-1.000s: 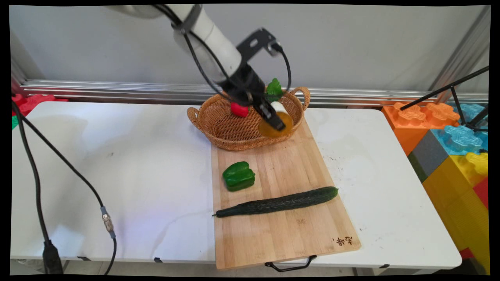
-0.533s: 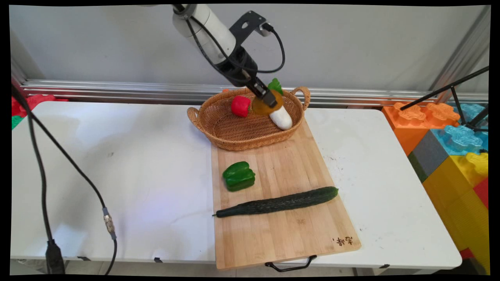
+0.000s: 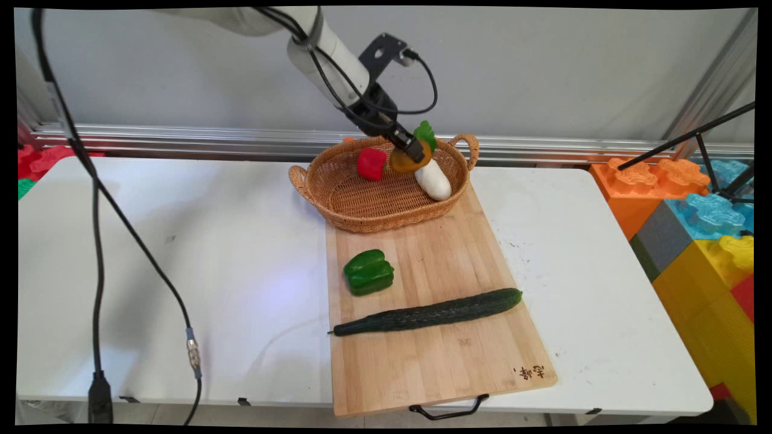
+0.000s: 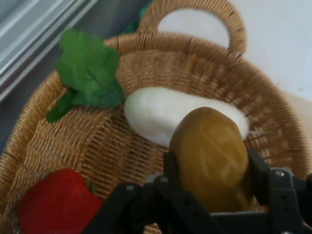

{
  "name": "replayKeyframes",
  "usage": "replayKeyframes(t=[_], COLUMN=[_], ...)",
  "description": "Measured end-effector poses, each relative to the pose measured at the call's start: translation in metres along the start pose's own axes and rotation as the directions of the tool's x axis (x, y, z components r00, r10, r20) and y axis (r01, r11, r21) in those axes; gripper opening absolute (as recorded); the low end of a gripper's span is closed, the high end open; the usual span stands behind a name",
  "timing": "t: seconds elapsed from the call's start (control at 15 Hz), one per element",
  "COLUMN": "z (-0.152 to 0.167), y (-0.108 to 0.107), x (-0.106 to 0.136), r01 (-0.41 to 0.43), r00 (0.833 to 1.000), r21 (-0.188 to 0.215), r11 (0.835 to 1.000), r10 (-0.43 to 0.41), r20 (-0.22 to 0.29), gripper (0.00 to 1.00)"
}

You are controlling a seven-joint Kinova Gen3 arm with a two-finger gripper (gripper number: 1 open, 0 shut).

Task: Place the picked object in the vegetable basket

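Note:
My gripper is shut on a brownish-yellow potato, held above the far right part of a wicker basket. Just right of the potato a white radish with green leaves lies in the basket. A red pepper rests in the basket's far middle, left of the gripper.
A wooden cutting board lies in front of the basket with a green pepper and a long cucumber on it. Big toy blocks stand off the table's right end. Black cables hang at the left.
The gripper has come down with the potato from higher over the basket's right front and moved toward the far side, now above the radish's leafy end. The hanging cables swung right.

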Motion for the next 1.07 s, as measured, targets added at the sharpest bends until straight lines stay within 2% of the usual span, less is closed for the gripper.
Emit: replayKeyframes(t=[0.4, 0.73, 0.8, 1.07], z=[0.041, 0.059, 0.06, 0.054], y=[-0.017, -0.026, -0.027, -0.023], x=[-0.023, -0.033, -0.034, -0.028], r01=[0.024, 0.018, 0.012, -0.011], r00=[0.999, 0.999, 0.999, 1.0], r21=[0.0, 0.008, 0.009, 0.004], r11=[1.0, 1.0, 1.0, 1.0], r10=[-0.024, -0.019, -0.012, 0.011], r20=[0.028, 0.041, 0.041, 0.019], gripper=[0.0, 0.0, 1.0, 1.0])
